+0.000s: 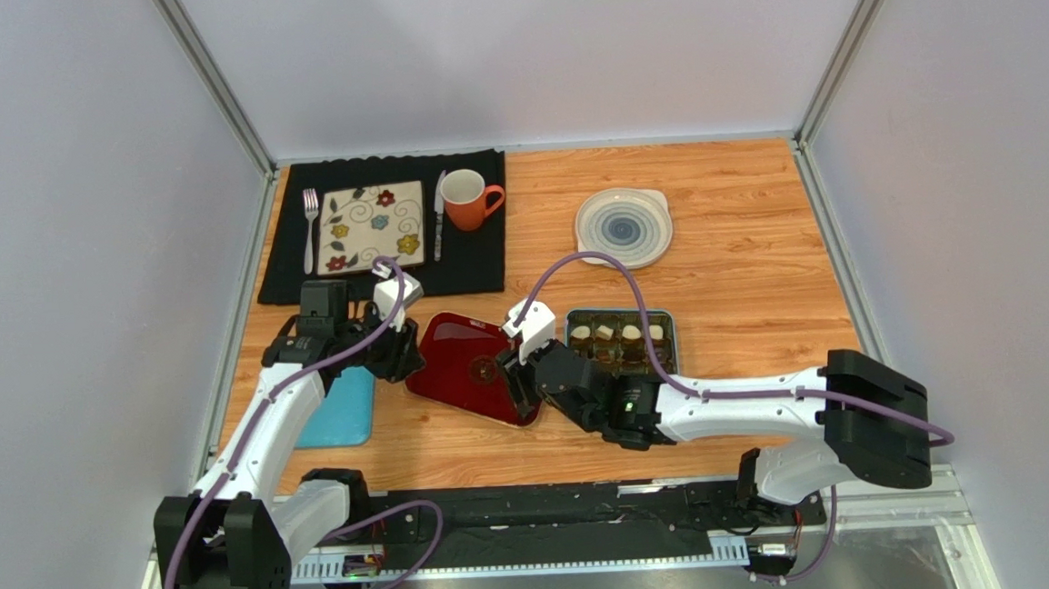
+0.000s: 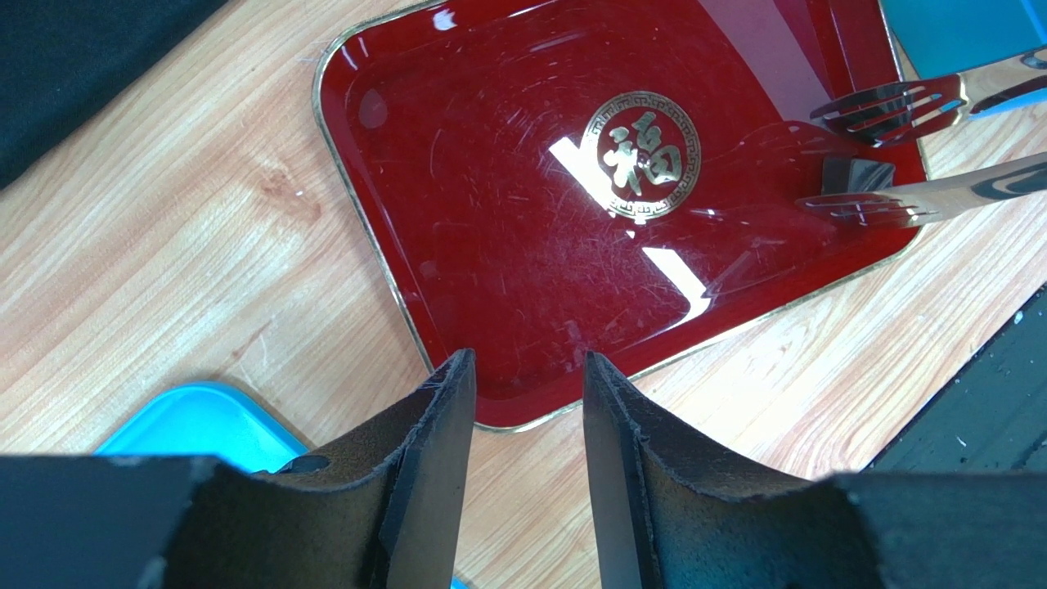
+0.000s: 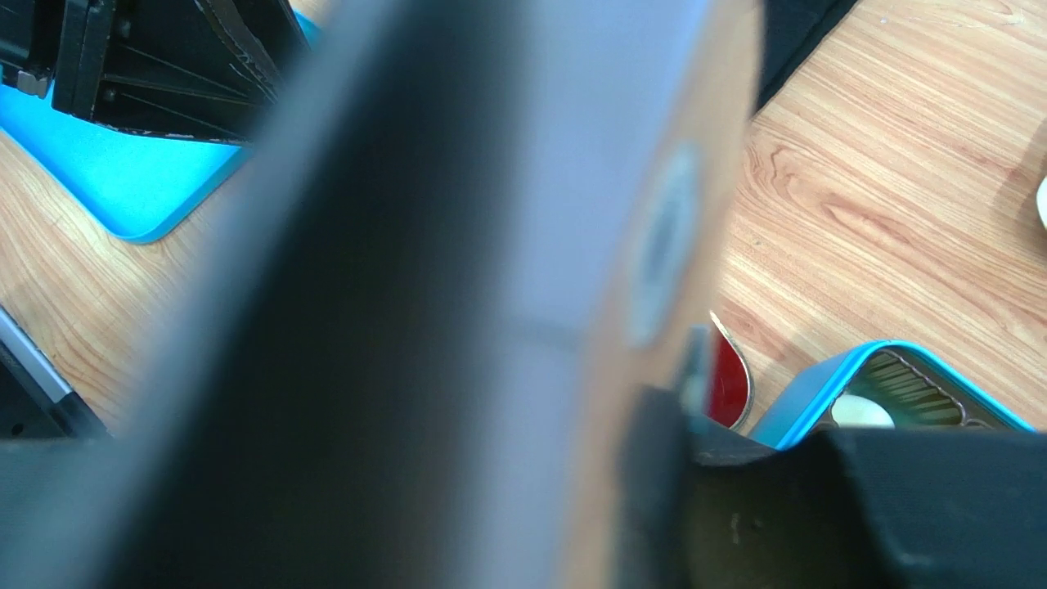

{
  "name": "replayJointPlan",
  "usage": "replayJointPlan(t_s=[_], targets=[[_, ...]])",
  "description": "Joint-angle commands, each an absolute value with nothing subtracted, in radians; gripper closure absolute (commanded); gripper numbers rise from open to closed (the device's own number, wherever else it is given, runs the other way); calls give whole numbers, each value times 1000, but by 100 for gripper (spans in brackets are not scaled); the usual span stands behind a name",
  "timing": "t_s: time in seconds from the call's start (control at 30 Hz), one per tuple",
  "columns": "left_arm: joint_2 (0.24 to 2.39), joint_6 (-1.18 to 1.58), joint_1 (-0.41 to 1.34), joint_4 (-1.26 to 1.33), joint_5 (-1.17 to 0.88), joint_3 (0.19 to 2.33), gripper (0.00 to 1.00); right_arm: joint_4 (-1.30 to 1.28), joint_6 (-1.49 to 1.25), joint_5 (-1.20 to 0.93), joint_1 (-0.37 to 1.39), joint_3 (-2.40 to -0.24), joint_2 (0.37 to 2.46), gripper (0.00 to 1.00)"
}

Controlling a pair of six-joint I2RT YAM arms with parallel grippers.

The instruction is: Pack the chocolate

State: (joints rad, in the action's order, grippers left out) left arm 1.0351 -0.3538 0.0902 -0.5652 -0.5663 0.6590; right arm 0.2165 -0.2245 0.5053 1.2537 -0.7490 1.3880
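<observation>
L jaws (image 2: 525, 368): apart, nothing btwn the pads; hanging over the near rim of a glossy dark-red rectangular tray w/ gold edge (image 2: 516, 209).
R jaws (image 1: 522, 384): closing on metal tongs over the tray's rim, on the side opp. L jaws; tongs are a blur filling most of the right wrist view.
Tray: spans the gap btwn both jaws, over the light wooden bench (image 1: 751, 322); can't tell if lifted.
Chocolate (image 1: 610, 332): white and dark bonbons inside a teal rectangular box (image 1: 674, 343), just behind R jaws, on the side away from L jaws.
Flat teal lid (image 1: 339, 408): on bench, beside L jaws, on the side away from the tray.
</observation>
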Motion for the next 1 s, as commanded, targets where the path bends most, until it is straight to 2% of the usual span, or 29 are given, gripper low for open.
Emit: replayJointPlan(t_s=[0.0,0.1,0.33,0.47,0.7,0.97], targets=[[1028,-380,84,-566,-571,680,53,250,-239,535,1256,-739,1375,55],[1028,-382,84,-569,-571,680,54,247,-241,535,1256,-729,1362,57],[1028,-382,84,-569,-574,681,54,223,-227,555,1258,-767,1318,70],[1028,-382,84,-574,-572,683,55,143,-175,615,1250,-842,1243,71],[1026,-383,84,-574,-575,687,55,-199,-234,741,1155,-887,1050,74],[1026,-384,83,-571,-580,680,56,-501,-416,811,1023,-766,779,76]])
